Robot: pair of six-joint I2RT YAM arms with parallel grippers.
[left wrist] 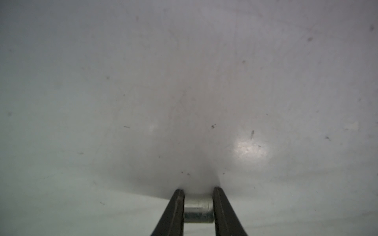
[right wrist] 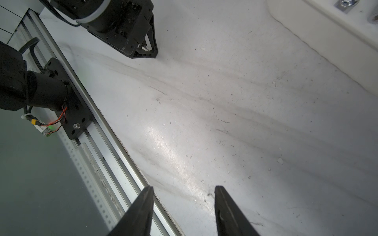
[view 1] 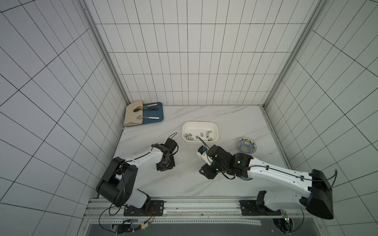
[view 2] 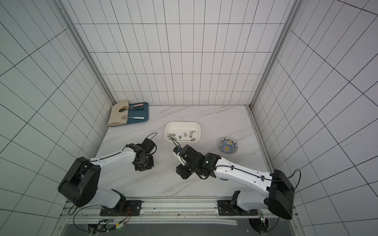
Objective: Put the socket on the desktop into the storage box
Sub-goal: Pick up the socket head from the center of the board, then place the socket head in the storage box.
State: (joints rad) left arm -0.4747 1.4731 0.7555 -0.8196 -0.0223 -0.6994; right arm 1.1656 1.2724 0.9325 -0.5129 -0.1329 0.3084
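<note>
Progress: pick-up stage, carry and drop not yet done.

- Item in hand: short silver metal cylinder socket (left wrist: 198,212), lying crosswise between the black fingers of the left pincer (left wrist: 198,189). The pincer is closed in on the socket's two ends, and the grip looks made.
- Whether the socket is clear of the white marble-look counter (view 1: 184,183) cannot be told, because the surface shows close and blurred.
- Done, by the look of it: several more silver sockets (view 1: 201,134) lie loose on the floor of the white plastic rounded-rectangular storage box (view 1: 200,123).
- No other socket shows on bare counter in either top view.
- Left, as judged: lift, carry to the box beyond and to the right, release over its floor.
- Right pincer (right wrist: 184,187): fingers apart and nothing between them, hanging over bare counter near the front rail.

View differences:
- Left wrist view: the only one showing the held socket, but it shows no box.
- Both top views: the left wrist housing covers the pincer and socket. They alone show all the box's contents and its place apart from the left arm.
- Right wrist view: shows the left pincer's tips low at the counter, and one corner of the box.

Bystanders: blue-patterned round ceramic bowl (view 1: 246,145) to the right of the box, and a flat blue tray (view 1: 158,117) with a folded beige cloth (view 1: 133,117) at the far left corner.
</note>
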